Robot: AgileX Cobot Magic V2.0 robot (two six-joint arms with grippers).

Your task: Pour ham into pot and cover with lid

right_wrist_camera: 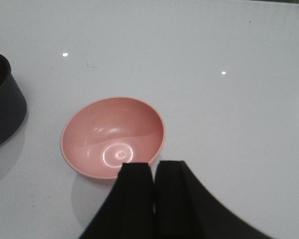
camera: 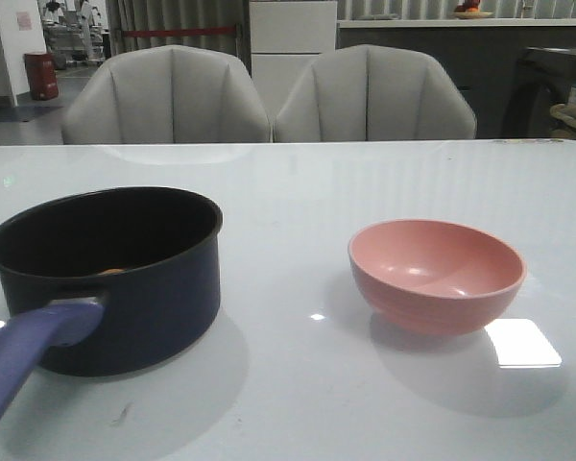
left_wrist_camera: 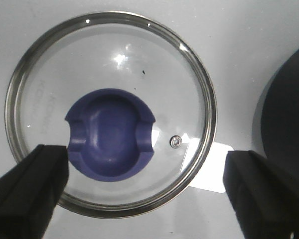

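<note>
- The table, filling the lower part of the front view, is white, smooth and glossy, mirroring lights.
- The pot, lower left, has a dark navy semi-gloss wall and a matt black inside; its handle looks like smooth purple-blue plastic.
- The pink bowl, lower right, is smooth with a soft sheen.
- The lid, centre of the left wrist view, is clear glass with a polished metal rim and a matt blue-purple knob.
- The chairs, upper middle, look like pale padded leather.

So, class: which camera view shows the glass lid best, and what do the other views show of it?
The left wrist view: the lid fills it from above, showing rim, knob and steam hole. The front and right wrist views show none of it.
</note>
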